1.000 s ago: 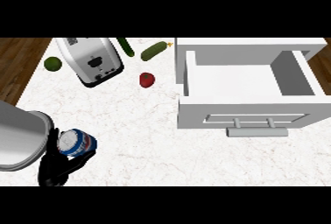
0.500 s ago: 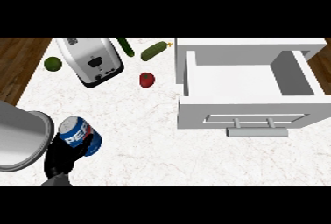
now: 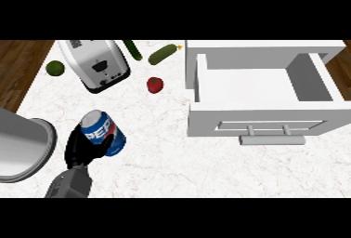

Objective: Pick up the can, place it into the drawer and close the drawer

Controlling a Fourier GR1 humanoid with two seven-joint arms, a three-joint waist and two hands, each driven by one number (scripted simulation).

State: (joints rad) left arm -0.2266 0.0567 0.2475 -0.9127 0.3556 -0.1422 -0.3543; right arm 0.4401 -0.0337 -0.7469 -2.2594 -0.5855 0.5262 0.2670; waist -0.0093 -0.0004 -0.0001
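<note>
HEAD VIEW: Your left robot hand [image 3: 81, 148], coming in from the lower left on its grey forearm, has its black fingers curled round a blue Pepsi can [image 3: 104, 134]. The can leans slightly at the left side of the white marbled bench [image 3: 205, 172], well apart from the drawer [image 3: 226, 114]. The drawer stands pulled open at the right, its white inside showing and its bar handle [image 3: 271, 139] facing you. By this picture the pick-up looks done or nearly so, though the steep angle does not tell you whether the can is off the bench. What is left is to carry it across to the right, set it inside the drawer, let go, and push the front shut; only the carry has begun. The only writing you can read is the white brand lettering on the can's side, which spells PEPSI or most of it, above a red-and-white mark. A silver toaster [image 3: 99, 65] lies at the far left and shows no legible label. Near it are a lime [image 3: 55, 68], two cucumbers [image 3: 162, 54] and a red tomato [image 3: 155, 84], the tomato between the toaster and the drawer. A large grey rounded shape [image 3: 21, 144] at the left edge, just beside the can hand, cannot be identified. Your right robot hand does not show.
</note>
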